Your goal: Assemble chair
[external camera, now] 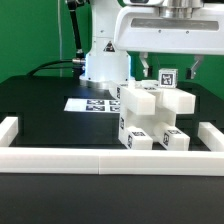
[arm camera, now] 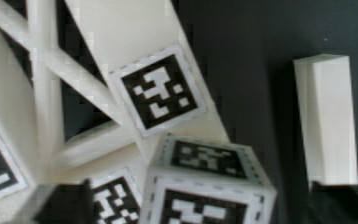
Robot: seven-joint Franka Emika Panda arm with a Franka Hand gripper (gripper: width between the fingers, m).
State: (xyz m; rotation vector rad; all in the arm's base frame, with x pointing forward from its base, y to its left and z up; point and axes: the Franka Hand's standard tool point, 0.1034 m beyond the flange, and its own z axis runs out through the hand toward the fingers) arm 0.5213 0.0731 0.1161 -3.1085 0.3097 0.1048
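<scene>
Exterior view, left to right:

- Marker board (external camera: 92,103) lay flat on the table (external camera: 40,110), left of the build and apart from it. No risk there.
- Chair (external camera: 140,118) stood part-built at centre, just behind the front border rail (external camera: 110,158). It was a stack of blocky tagged pieces. Wrist view showed its slanted bars and tags close up (arm camera: 158,90).
- Gripper (external camera: 169,70) hung over the chair's upper right. Its jaws were spread to either side of the top tagged block, with a gap visible on each side, so it read as open with nothing gripped.
- Wrist view also showed the right side rail of the white border on the table, clear of the chair.

Risks as I judged them:
- The jaws looked centred on the block. If one finger had landed first, it would have pushed the whole stack sideways before the grip took hold.
- I couldn't see whether the joints were seated. A side load or lift could have popped a piece loose or tipped the chair.
- The front rail was close, so a shove that way would have jammed the chair against it.
</scene>
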